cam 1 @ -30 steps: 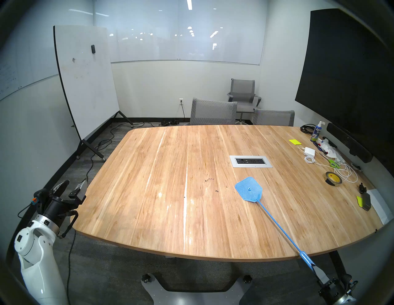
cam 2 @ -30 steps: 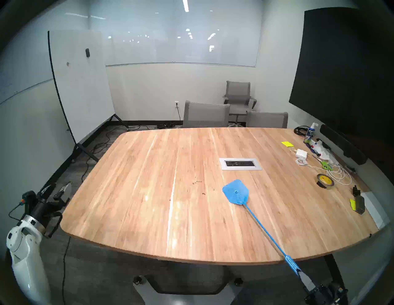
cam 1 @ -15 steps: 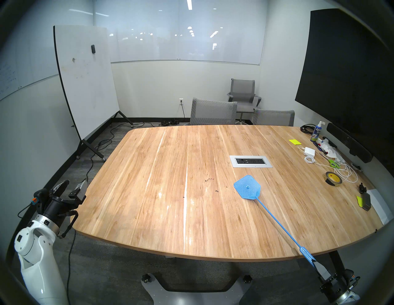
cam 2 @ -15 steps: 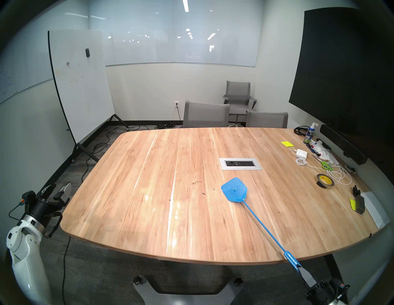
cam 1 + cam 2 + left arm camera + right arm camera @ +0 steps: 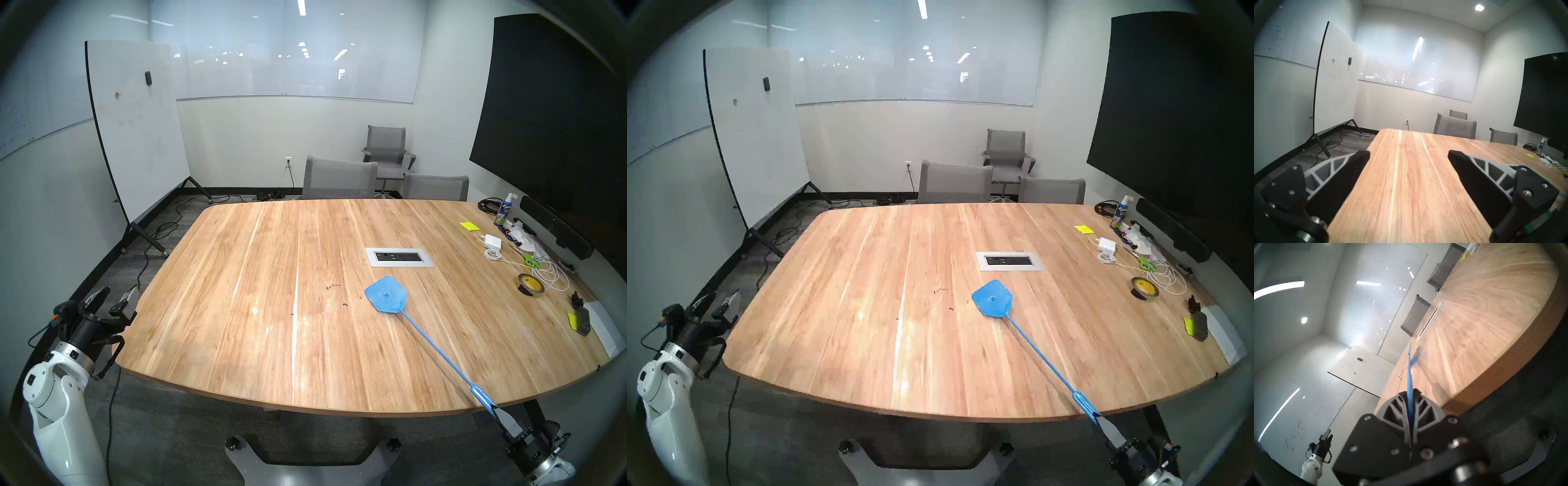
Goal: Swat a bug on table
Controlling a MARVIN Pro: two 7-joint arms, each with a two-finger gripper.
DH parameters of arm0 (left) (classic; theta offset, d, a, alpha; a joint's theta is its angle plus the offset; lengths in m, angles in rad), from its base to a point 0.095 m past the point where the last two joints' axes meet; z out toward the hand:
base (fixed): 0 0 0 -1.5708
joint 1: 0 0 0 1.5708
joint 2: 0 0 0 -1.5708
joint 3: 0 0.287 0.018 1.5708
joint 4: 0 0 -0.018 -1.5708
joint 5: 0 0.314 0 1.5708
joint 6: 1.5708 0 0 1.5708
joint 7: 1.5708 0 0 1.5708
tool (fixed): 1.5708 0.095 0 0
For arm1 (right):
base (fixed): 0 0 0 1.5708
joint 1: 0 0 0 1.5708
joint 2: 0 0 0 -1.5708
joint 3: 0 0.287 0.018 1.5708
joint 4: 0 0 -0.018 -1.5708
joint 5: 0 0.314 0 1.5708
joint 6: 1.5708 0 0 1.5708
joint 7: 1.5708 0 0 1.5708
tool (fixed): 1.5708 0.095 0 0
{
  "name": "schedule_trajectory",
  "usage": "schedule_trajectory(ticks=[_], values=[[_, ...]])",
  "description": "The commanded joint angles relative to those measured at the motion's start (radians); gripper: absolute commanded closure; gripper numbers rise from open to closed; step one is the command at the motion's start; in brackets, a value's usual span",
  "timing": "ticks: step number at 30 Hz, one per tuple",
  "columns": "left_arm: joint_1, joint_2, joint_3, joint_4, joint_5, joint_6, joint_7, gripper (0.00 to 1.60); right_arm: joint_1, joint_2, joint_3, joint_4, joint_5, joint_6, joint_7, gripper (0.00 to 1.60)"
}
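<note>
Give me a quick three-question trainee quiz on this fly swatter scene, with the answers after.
1. True or false: the left end effector holds the swatter.
2. Which sits nearer the swatter head: A, the outlet panel, or B, the tape roll?
3. Fill in: the bug lies to the swatter head's ____ in the head view.

Key: 1 false, the right end effector grips it. 2 A. 3 left.

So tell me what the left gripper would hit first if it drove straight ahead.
Probably nothing soon: the left gripper points level along the table, just above its bare wood; a grey chair stands beyond the far edge.
</note>
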Motion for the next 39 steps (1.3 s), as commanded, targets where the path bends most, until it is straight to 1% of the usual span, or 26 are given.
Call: schedule_trajectory(ticks=[1,6,12,14,16,17,20,22,23,28,29,30,31,32,33,34,39], values=[[0.000,0.000,-0.002,-0.017,-0.002,0.002,-0.001,0.00,0.008,0.004,-0.004,-0.042,0.038,0.039,0.034,1.60],[-0.001,-0.001,-0.002,-0.017,-0.001,0.002,-0.002,0.00,0.011,0.009,-0.006,-0.053,0.064,0.068,0.028,1.60],[-0.002,-0.002,-0.003,-0.016,0.001,0.002,-0.004,0.00,0.014,0.032,-0.005,-0.042,0.107,0.113,0.028,1.60],[-0.002,-0.002,-0.003,-0.016,0.001,0.003,-0.004,0.00,0.009,0.041,-0.002,-0.042,0.131,0.120,0.010,1.60],[-0.003,-0.002,-0.004,-0.016,0.002,0.003,-0.005,0.00,0.006,0.049,0.006,-0.037,0.140,0.128,0.021,1.60],[-0.003,-0.002,-0.004,-0.016,0.002,0.003,-0.005,0.00,-0.004,0.051,0.004,-0.047,0.166,0.130,-0.011,1.60],[-0.004,-0.003,-0.004,-0.016,0.003,0.003,-0.006,0.00,-0.012,0.055,0.012,-0.051,0.189,0.139,-0.015,1.60],[-0.004,-0.003,-0.004,-0.015,0.003,0.003,-0.007,0.00,-0.020,0.052,0.016,-0.067,0.212,0.144,-0.019,1.60],[-0.004,-0.003,-0.005,-0.015,0.003,0.003,-0.007,0.00,-0.026,0.050,0.015,-0.080,0.230,0.146,-0.040,1.60],[-0.005,-0.004,-0.005,-0.015,0.005,0.003,-0.008,0.00,-0.043,0.038,0.009,-0.131,0.262,0.156,-0.037,1.60],[-0.006,-0.004,-0.005,-0.015,0.005,0.003,-0.008,0.00,-0.049,0.034,0.007,-0.148,0.275,0.159,-0.056,1.60],[-0.006,-0.005,-0.005,-0.015,0.005,0.003,-0.009,0.00,-0.053,0.030,0.004,-0.161,0.278,0.160,-0.048,1.60],[-0.006,-0.005,-0.006,-0.015,0.005,0.003,-0.009,0.00,-0.059,0.027,0.000,-0.175,0.289,0.164,-0.060,1.60],[-0.006,-0.005,-0.006,-0.015,0.006,0.003,-0.009,0.00,-0.061,0.024,-0.001,-0.184,0.286,0.164,-0.047,1.60],[-0.006,-0.005,-0.006,-0.015,0.006,0.003,-0.010,0.00,-0.066,0.021,-0.005,-0.198,0.301,0.166,-0.068,1.60],[-0.007,-0.005,-0.006,-0.015,0.006,0.003,-0.010,0.00,-0.071,0.019,-0.007,-0.208,0.308,0.168,-0.063,1.60],[-0.007,-0.006,-0.007,-0.015,0.007,0.004,-0.011,0.00,-0.087,0.015,-0.018,-0.243,0.336,0.175,-0.073,1.60]])
